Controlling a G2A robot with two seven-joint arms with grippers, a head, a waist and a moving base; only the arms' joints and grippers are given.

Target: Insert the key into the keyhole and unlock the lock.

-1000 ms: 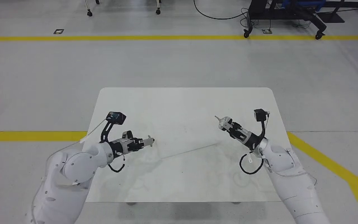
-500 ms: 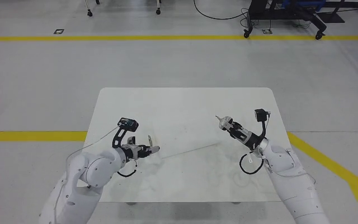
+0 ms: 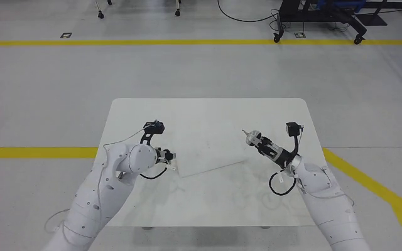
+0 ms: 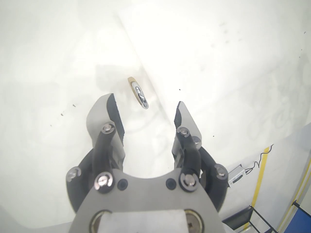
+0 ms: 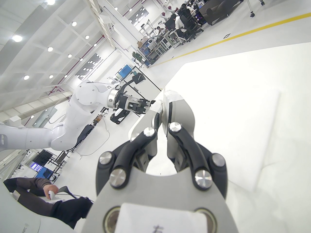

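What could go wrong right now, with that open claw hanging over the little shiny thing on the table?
1. The small brass and silver piece looks thin and seems to sit on its edge on the table. The open left claw might tip it over or pinch it crooked when closing.
2. The right claw is shut on a thin piece that pokes out of its tip. It could slip or twist.

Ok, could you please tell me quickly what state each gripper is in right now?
Left gripper: open, empty; a small metal object lies just ahead of it.
Right gripper: jaws shut; they hold a thin piece.
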